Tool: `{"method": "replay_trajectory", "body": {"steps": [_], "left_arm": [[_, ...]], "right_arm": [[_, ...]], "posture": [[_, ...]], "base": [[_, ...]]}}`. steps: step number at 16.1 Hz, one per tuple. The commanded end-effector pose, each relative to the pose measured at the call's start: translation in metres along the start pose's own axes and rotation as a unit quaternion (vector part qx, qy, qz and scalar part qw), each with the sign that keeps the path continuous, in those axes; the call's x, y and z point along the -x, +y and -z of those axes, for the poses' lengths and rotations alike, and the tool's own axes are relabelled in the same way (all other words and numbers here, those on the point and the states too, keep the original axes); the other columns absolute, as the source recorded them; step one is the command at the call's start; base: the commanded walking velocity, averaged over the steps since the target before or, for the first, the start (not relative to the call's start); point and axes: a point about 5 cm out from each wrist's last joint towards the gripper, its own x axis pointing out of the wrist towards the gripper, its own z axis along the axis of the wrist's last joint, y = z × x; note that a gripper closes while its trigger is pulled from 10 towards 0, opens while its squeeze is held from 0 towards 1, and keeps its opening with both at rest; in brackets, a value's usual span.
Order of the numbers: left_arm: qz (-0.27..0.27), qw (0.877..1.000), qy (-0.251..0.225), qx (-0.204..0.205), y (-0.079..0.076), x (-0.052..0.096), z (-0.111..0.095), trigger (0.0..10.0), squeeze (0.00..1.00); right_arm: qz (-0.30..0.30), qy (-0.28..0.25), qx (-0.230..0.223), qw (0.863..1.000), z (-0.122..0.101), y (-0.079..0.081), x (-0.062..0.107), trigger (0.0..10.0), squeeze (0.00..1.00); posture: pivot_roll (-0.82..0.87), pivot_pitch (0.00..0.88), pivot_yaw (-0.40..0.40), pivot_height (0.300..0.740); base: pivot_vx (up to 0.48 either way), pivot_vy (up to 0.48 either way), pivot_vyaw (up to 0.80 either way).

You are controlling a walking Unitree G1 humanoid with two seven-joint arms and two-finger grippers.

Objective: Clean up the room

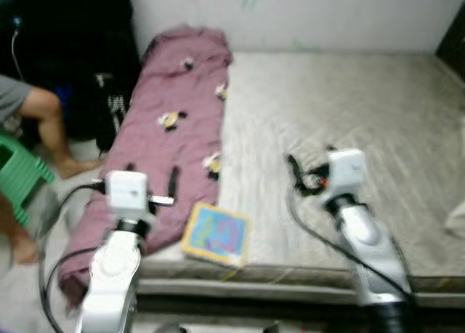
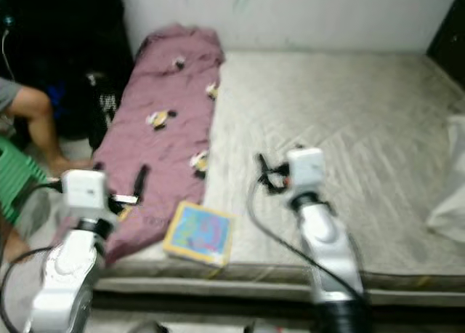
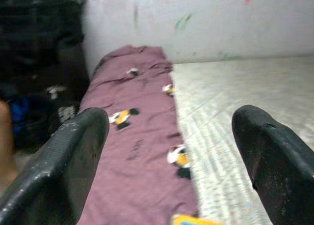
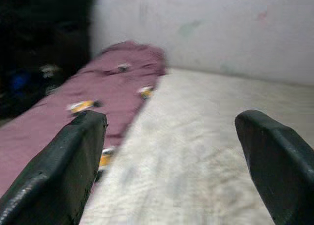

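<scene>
Left gripper (image 3: 169,151): jaws spread wide and empty, held over the near left corner of the bed, pointing along the blanket toward the wall.
Right gripper (image 4: 171,156): jaws likewise released, holding nothing, raised above the middle of the mattress.
Blanket (image 1: 174,129): mauve-pink, printed with small yellow, white and black cartoon figures; it lies rumpled in a long strip down the left edge of the bed, bunched at the wall end, its near end hanging off the corner.
Book (image 1: 216,233): thin, yellow-bordered with a blue picture cover, lying flat at the front edge of the mattress, just beside the blanket.
Mattress (image 1: 363,107): bare, pale grey, quilted.
Person (image 1: 40,122): bare legs at the left, beside a green stool (image 1: 18,174).
</scene>
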Motion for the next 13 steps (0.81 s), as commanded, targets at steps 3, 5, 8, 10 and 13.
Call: {"method": "replay_trajectory", "body": {"steps": [3, 5, 8, 10, 13], "left_arm": [[-0.007, 1.0, -0.004, -0.006, 0.0072, -0.0007, -0.003, 10.0, 0.0], [-0.007, 1.0, -0.005, -0.006, 0.0064, -0.0007, -0.0027, 10.0, 0.0], [-0.007, 1.0, -0.005, -0.006, 0.0064, -0.0009, -0.0024, 10.0, 0.0], [-0.006, 1.0, -0.005, -0.006, 0.0065, -0.001, -0.0023, 10.0, 0.0], [-0.006, 1.0, -0.01, -0.002, 0.006, -0.001, -0.0025, 10.0, 0.0]], "right_arm": [[-0.011, -0.01, -0.002, 1.0, -0.0045, 0.0076, -0.0037, 10.0, 0.0], [-0.013, -0.01, 0.002, 1.0, -0.0043, 0.0072, -0.0037, 10.0, 0.0], [-0.015, -0.01, 0.008, 1.0, -0.0043, 0.0074, -0.0038, 10.0, 0.0], [-0.016, -0.009, 0.009, 1.0, -0.0043, 0.0076, -0.0038, 10.0, 0.0], [-0.018, -0.009, 0.011, 1.0, -0.0038, 0.0074, -0.0036, 10.0, 0.0]], "posture": [[-0.06, 0.0, 0.011, 0.74], [-0.06, 0.0, 0.01, 0.74], [-0.06, 0.0, 0.008, 0.74], [-0.06, 0.0, 0.008, 0.74], [-0.06, 0.0, 0.006, 0.74]], "base": [[0.0, -0.395, 0.0], [0.0, -0.392, 0.0], [0.0, -0.395, 0.0], [0.0, -0.394, 0.0], [0.0, -0.13, 0.0]]}}
